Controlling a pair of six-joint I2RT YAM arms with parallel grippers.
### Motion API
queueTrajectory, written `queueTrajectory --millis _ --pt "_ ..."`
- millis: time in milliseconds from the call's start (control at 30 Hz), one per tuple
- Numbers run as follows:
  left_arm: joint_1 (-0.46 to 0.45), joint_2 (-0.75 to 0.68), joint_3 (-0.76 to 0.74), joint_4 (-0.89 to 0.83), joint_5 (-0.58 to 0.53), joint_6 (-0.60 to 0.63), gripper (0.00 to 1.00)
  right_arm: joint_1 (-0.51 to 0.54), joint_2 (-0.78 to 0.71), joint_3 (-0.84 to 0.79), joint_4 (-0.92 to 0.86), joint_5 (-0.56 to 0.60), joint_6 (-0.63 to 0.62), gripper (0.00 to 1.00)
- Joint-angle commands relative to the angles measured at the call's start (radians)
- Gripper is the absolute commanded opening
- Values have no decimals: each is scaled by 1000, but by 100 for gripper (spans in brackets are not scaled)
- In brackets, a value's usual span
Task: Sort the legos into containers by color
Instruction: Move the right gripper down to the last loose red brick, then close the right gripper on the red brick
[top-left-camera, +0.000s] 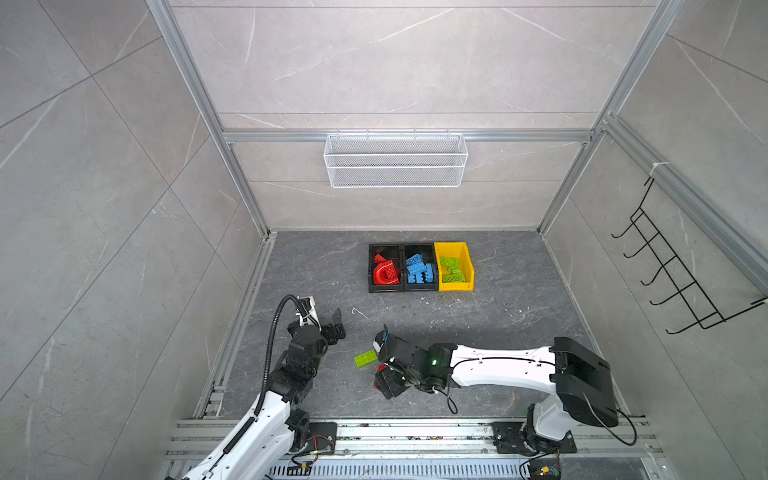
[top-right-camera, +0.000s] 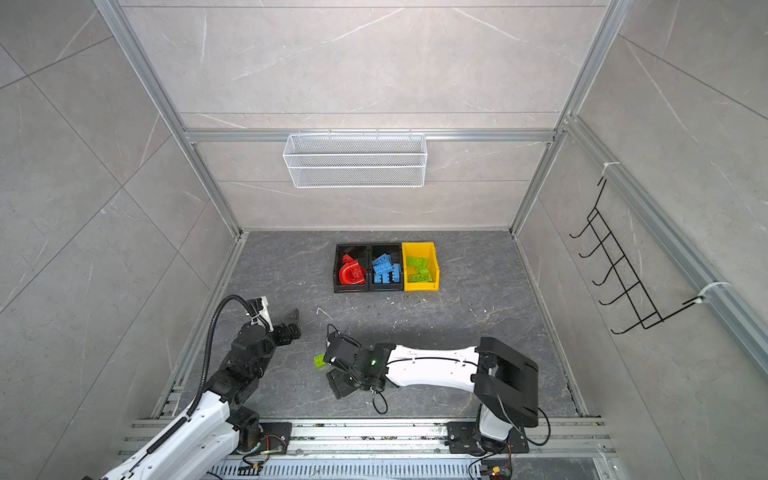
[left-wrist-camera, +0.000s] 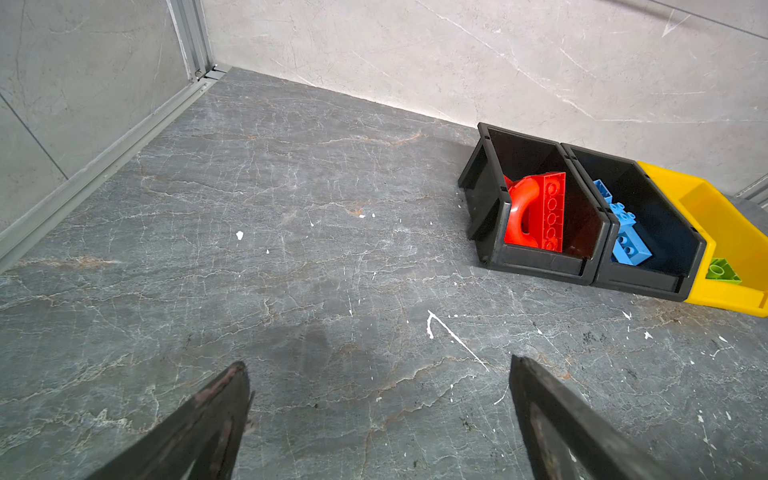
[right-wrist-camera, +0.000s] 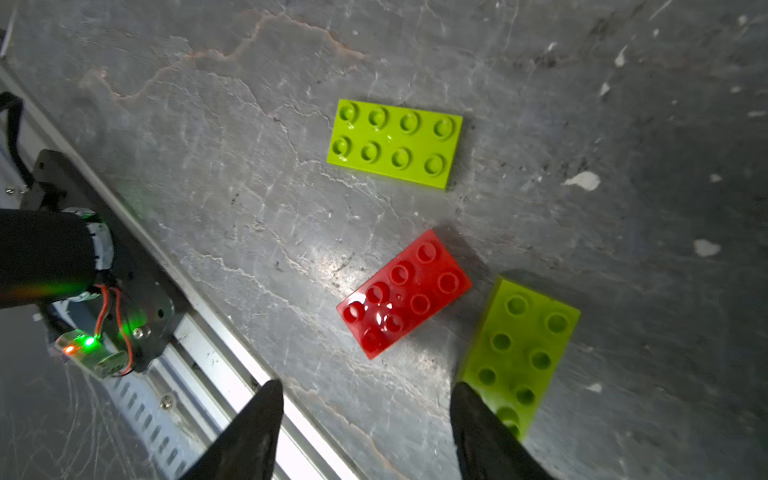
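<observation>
Right gripper (right-wrist-camera: 365, 383), jaws apart, beside red brick (right-wrist-camera: 403, 295); flat, studs up

White arms (top-left-camera: 498, 368), black joints (top-left-camera: 305, 345), ribbed cable (top-left-camera: 272, 332)

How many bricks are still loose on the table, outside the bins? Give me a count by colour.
Lime green bricks: 2, the second lying at
Red brick: 1
Blue: 0 in view
Total: 3 loose on the table
</observation>
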Motion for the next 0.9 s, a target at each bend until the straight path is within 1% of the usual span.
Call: queueTrajectory --millis 0,200,367,567,700,733,767,867 --pt "5 -12 5 18 -22 -9 99 14 47 8 37 -13 35 68" --pt "5 -29 -2 13 -37 -5 99 16 69 12 48 7 14 68" --pt "5 -21 1 15 -31 -6 99 16 119 46 51 4 -12 68" --pt "5 -28 -1 9 -53 -3 99 15 184 93 58 3 -41 67" --pt "6 -30 -2 7 -53 -3 99 14 232 144 5 36 -68 62" --pt "6 -29 -1 7 -54 -3 99 14 234 139 6 42 -72 57" --pt "6 -30 -3 7 -56 0 99 13 234 136 3 53 -75 54" --pt "6 -25 -3 10 -62 3 99 13 235 124 -10 93 -86 52"
